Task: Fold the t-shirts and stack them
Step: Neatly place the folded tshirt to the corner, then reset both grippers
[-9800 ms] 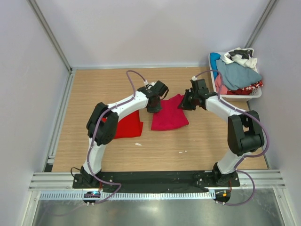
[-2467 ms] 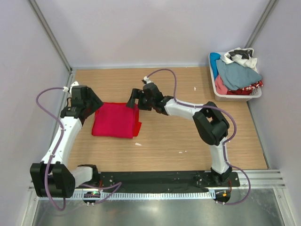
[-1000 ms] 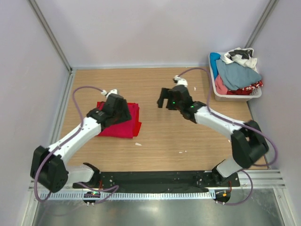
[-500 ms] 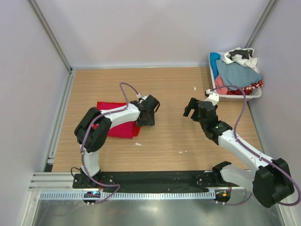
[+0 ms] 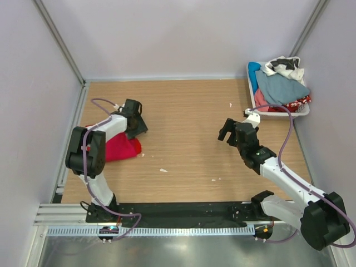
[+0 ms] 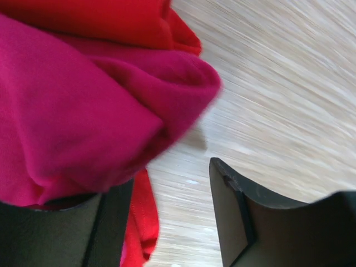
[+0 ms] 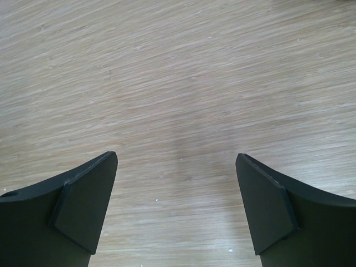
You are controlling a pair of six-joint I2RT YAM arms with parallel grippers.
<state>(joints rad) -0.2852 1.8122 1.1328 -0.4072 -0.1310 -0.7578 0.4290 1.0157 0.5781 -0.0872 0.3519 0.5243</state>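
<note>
At the left edge of the surface [image 5: 189, 161] the crimson t-shirt [image 6: 72, 111] sits on the scarlet t-shirt [image 6: 111, 19]. I judge them stacked but rumpled, so tidying is left. My left tool [image 6: 167, 186] stands apart, cloth against one finger; only its wrist view shows that bunching. My right tool [image 7: 177, 208] gapes wide over bare wood.

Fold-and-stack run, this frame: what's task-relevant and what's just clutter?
Job:
- crimson t-shirt
- scarlet t-shirt, peeking out beneath it
- left gripper, open, at the stack's edge
- right gripper, open over bare table

Lying about:
- basket in the far right corner, heaped with clothes
- white scraps on the wood
</note>
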